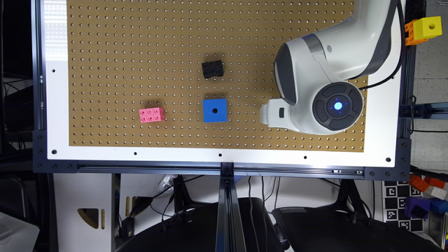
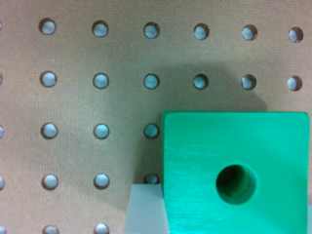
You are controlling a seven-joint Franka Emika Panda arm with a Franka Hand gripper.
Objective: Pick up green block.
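The green block [image 2: 236, 170] sits flat on the pegboard [image 2: 87, 107], toward the lower right of the wrist view. A pale finger [image 2: 144, 209] flanks the block's side; whether the gripper grips it cannot be told.

Brown perforated worktop [image 1: 140, 42], framed by a white border and dark rails. Resting directly on it: blue cube [image 1: 215, 110] with a round hole in its top, near the middle; pink studded brick [image 1: 152, 114] well apart toward the exterior view's left; black studded brick [image 1: 212, 69] beyond the blue cube. Seen up close from the wrist view, green block [image 2: 234, 170] sitting on the same holed board.
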